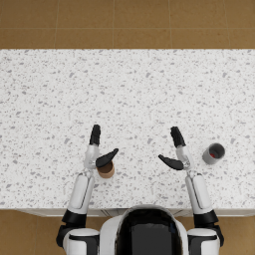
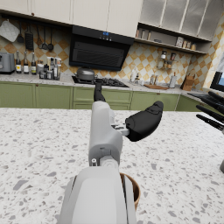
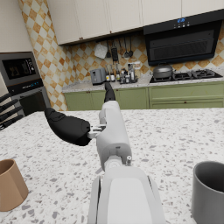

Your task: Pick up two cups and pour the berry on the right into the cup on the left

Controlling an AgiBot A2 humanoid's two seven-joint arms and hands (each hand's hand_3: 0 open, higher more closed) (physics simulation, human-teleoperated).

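Speckled white terrazzo countertop [image 1: 129, 89] fills your head view, with brown tiled floor [image 1: 124, 22] beyond its far edge.

You have the grey cup [image 1: 213, 153] standing upright on the counter near the front edge, on the right side, with something small and red, the berry [image 1: 213, 155], showing inside it. In the right wrist view only the cup's wall and rim show; you cannot see the contents there.

The brown cup [image 1: 106, 170] stands upright on the left side, also near the front edge, partly hidden under the left thumb in the head view. In the left wrist view its rim peeks out beside the white forearm, right under the wrist.

Your left hand [image 1: 98, 152] hangs above the brown cup, fingers straight forward, thumb splayed out to the inside; it holds nothing. Whether the thumb touches the cup's rim you cannot tell.

Your right hand [image 1: 176, 149] is just beside the grey cup, apart from it, fingers extended and thumb spread inward, also empty.

Past the counter, wrist views show green cabinets [image 2: 52, 96], a stove [image 2: 98, 81] with a pot, a black range hood [image 2: 100, 50], a toaster [image 3: 98, 76] and bottles against checkered tiling.
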